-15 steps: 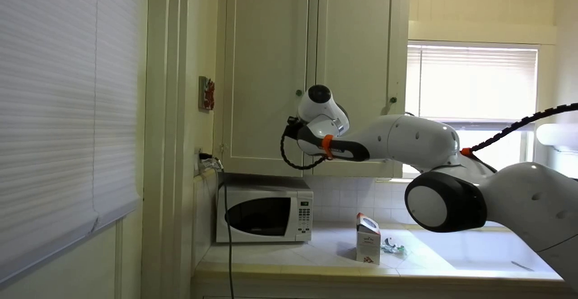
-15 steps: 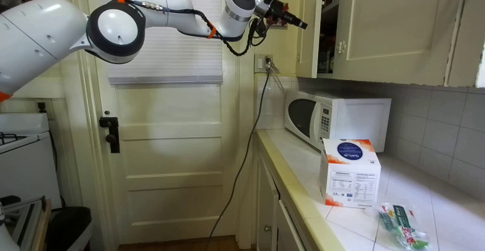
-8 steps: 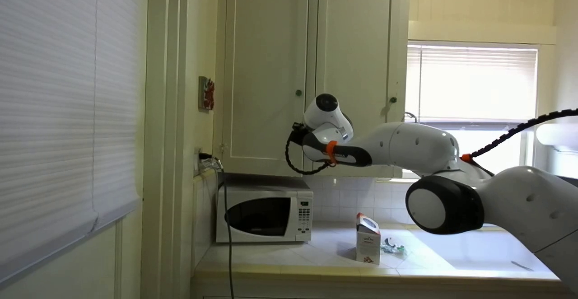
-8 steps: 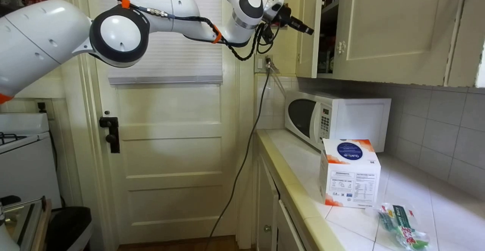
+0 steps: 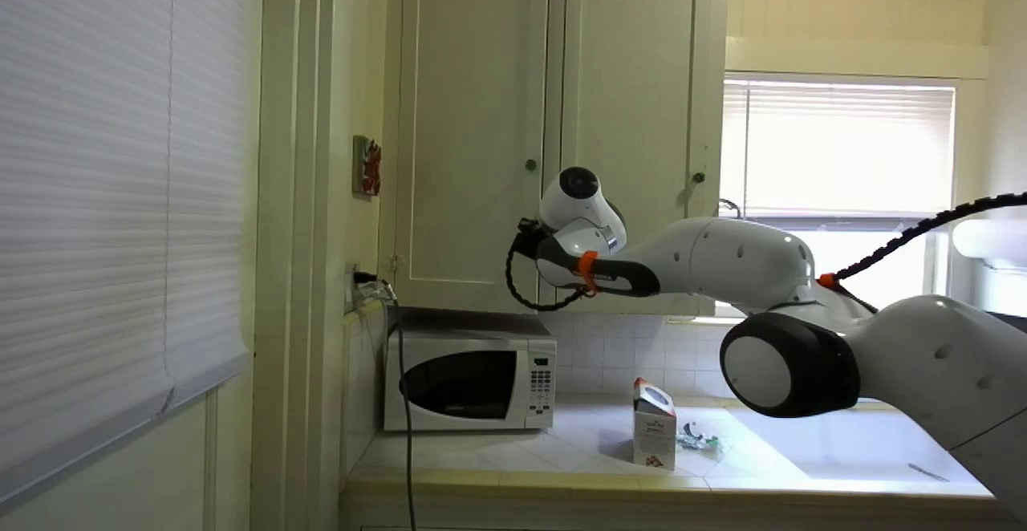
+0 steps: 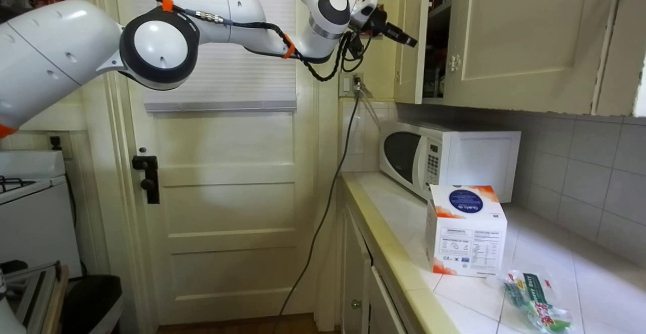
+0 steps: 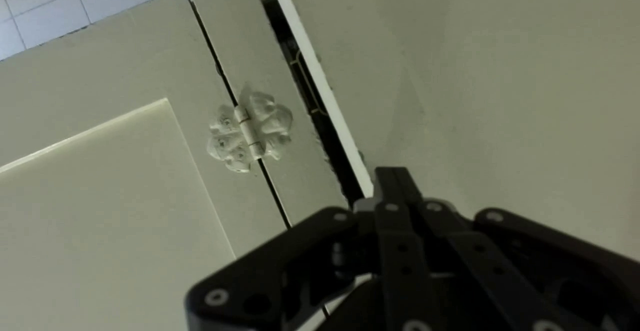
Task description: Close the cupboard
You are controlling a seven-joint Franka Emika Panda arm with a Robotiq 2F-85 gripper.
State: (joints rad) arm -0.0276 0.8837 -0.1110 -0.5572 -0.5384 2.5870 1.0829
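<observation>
The cupboard's cream-white door stands ajar in one exterior view (image 5: 473, 130) (image 6: 408, 66). A dark gap (image 6: 435, 66) with shelf items shows beside its free edge. In the wrist view the door panel (image 7: 500, 96) fills the right side, with a narrow dark gap along its edge. My gripper (image 6: 411, 41) is in front of the door near its free edge, pointing at it and slightly down. In the wrist view its fingertips (image 7: 395, 173) are together with nothing between them, over the door edge. I cannot tell whether they touch it. My arm hides the gripper in an exterior view.
A matching closed cabinet door (image 6: 525, 31) adjoins the cupboard. A white microwave (image 6: 474, 157) sits below on the counter. A white-orange box (image 6: 469, 243) and a plastic package (image 6: 537, 298) lie nearer. A black cord (image 6: 328, 203) hangs from the wall outlet.
My arm and gripper have moved down and slightly closer to the door since one second ago. Over the last half second they are almost still. The door has not visibly moved.
</observation>
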